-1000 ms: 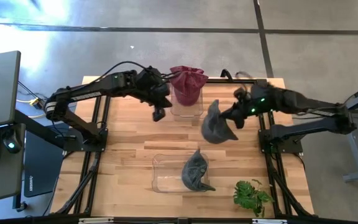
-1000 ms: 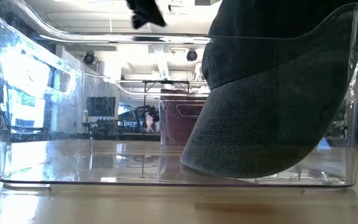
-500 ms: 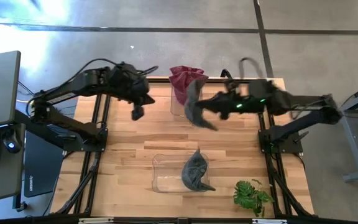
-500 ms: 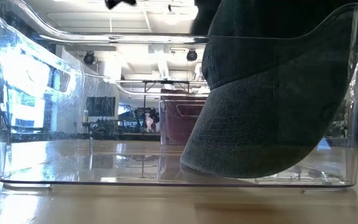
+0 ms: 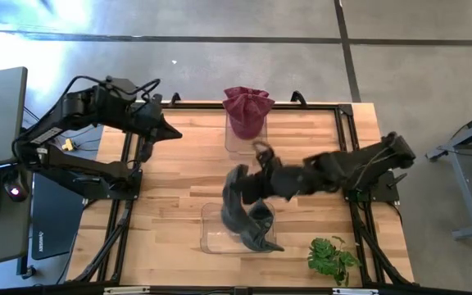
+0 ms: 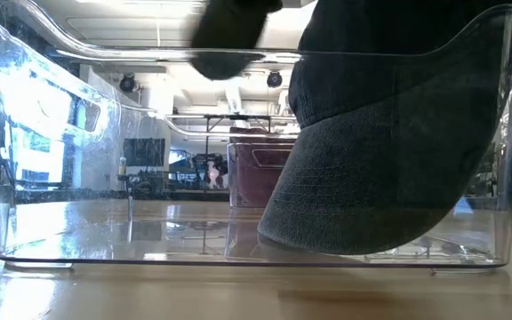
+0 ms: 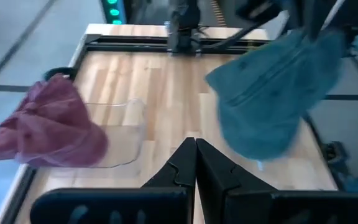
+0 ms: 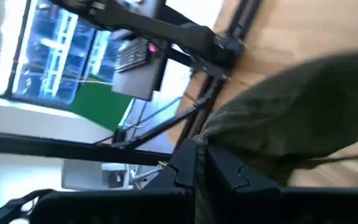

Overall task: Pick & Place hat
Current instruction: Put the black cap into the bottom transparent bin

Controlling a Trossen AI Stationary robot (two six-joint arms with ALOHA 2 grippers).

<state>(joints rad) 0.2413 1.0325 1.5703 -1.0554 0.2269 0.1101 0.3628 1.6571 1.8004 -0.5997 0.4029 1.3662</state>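
A dark grey hat (image 5: 236, 201) hangs from my right gripper (image 5: 257, 175) over the near clear bin (image 5: 213, 232); its lower end shows in the low view (image 6: 228, 40) at about rim height. A second dark hat (image 5: 262, 231) lies in that bin on its brim (image 6: 372, 204). A maroon hat (image 5: 247, 108) sits in the far clear bin (image 5: 244, 141). My left gripper (image 5: 171, 133) is shut, touching nothing, back near the table's far left (image 7: 196, 151). My right gripper pinches an edge of the dark grey hat (image 8: 224, 132) between its two fingers, reaching in from the table's right, roughly level. The hat hangs slack below the fingers, clear of the table, its lower part over the near bin's left half.
A green plant sprig (image 5: 331, 258) lies at the near right corner. Bare wood lies between the two bins and to the left of the near bin. Black frame rails (image 5: 129, 197) run along both table sides. A desk with a keyboard stands off the left edge.
My right gripper has carried the dark grey hat from the table's far right toward the left and the near edge, and up, so it now hangs over the near bin. My left arm has drawn back from the far bin toward the left edge.
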